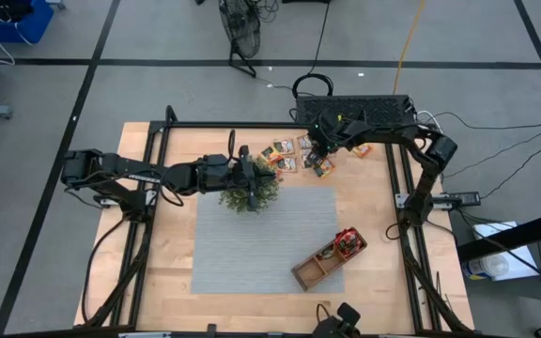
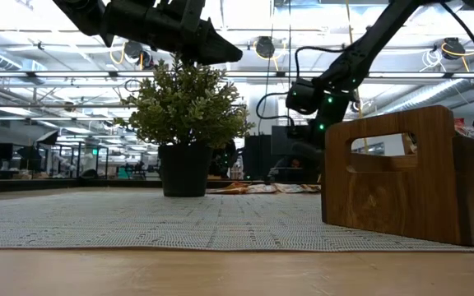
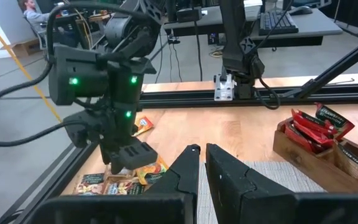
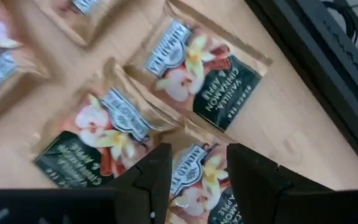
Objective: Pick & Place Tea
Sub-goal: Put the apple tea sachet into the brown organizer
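Observation:
Several tea sachets (image 1: 287,155) lie flat on the wooden table near its far edge; in the right wrist view they show as gold sachets (image 4: 211,73) printed with flowers. My right gripper (image 1: 319,156) hangs open just above them, pointing steeply down, with one sachet (image 4: 197,177) showing in the gap between its fingers. My left gripper (image 1: 272,175) is shut and empty, held level above a small potted plant (image 2: 186,107). Red sachets (image 3: 316,124) lie in one end compartment of the brown wooden tray (image 1: 310,270).
The plant stands on a grey mat (image 1: 252,244) at its far edge; the tray sits on the mat's near right corner. More sachets (image 1: 360,148) lie to the right of the right gripper. A black frame rail (image 3: 291,96) runs along the table's far side.

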Controlling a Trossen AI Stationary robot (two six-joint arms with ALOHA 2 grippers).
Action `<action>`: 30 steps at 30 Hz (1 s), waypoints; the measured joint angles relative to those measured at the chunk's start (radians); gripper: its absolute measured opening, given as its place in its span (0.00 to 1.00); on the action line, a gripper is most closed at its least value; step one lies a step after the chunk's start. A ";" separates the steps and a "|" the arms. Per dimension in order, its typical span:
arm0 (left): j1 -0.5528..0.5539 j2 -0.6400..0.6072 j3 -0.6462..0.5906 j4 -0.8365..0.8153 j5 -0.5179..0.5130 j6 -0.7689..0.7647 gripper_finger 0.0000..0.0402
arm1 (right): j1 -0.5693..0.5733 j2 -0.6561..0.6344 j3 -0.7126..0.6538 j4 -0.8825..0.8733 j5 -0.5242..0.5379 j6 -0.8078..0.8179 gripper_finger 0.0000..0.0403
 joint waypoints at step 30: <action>0.000 0.000 0.000 0.002 0.000 0.000 0.09 | 0.031 0.016 0.000 -0.261 0.186 0.047 0.35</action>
